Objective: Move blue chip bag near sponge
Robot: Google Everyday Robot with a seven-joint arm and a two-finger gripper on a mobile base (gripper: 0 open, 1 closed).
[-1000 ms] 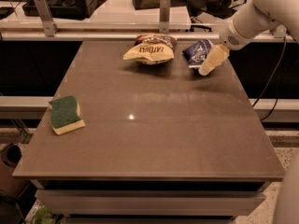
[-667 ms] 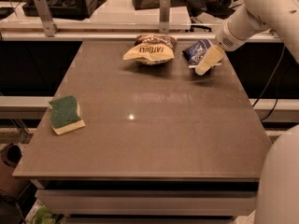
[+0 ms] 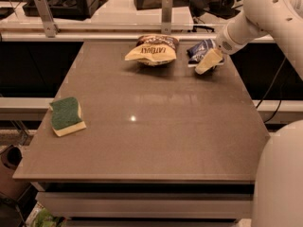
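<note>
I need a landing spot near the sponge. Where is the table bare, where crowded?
Bare: the middle and near edge, from the sponge rightward to the table's right edge. Crowded: the far edge, with the yellow chip bag, the blue chip bag and the claw against it.

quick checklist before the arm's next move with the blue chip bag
1. Gripper at the blue chip bag, at the table's far right: ok.
2. Firm hold on the bag: cannot tell.
3. Sponge in view, lying flat near the left edge of the table: ok.
4. Bag near the sponge: not ok, they lie at opposite sides.
5. Yellow-and-brown chip bag out of the way: probably ok, it lies at the far edge, left of the blue bag, and a diagonal path to the sponge would pass in front of it.
</note>
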